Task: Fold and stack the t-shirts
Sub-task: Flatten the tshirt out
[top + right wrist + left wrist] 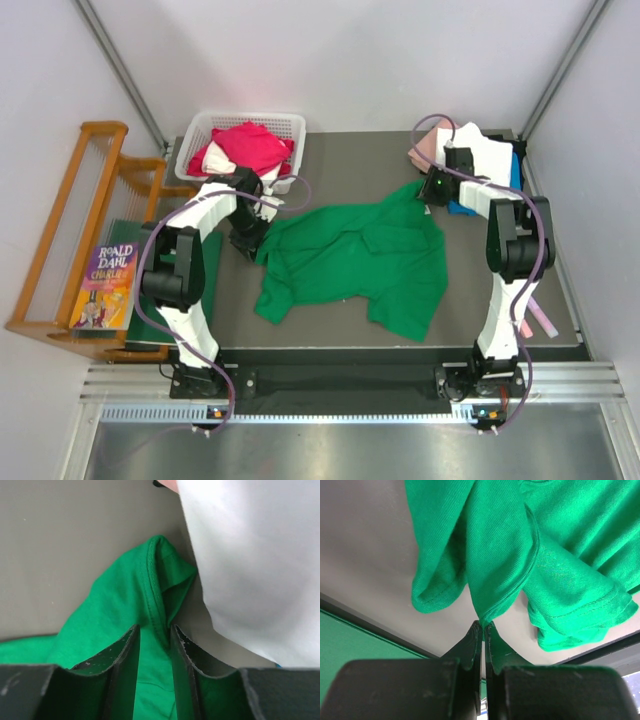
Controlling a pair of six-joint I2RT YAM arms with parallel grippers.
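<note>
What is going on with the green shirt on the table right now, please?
Both arms are handling the green t-shirt, which lies crumpled and unfolded in the middle of the table. The left gripper is shut on a fold at its left edge. The right gripper is closing on its far right corner, beside the white t-shirt. A red t-shirt lies in the basket.

Spread tee [350, 265] centre; basket [297, 150] w/ tees [245, 145] back-L; tee stack [490, 150] back-R.
</note>
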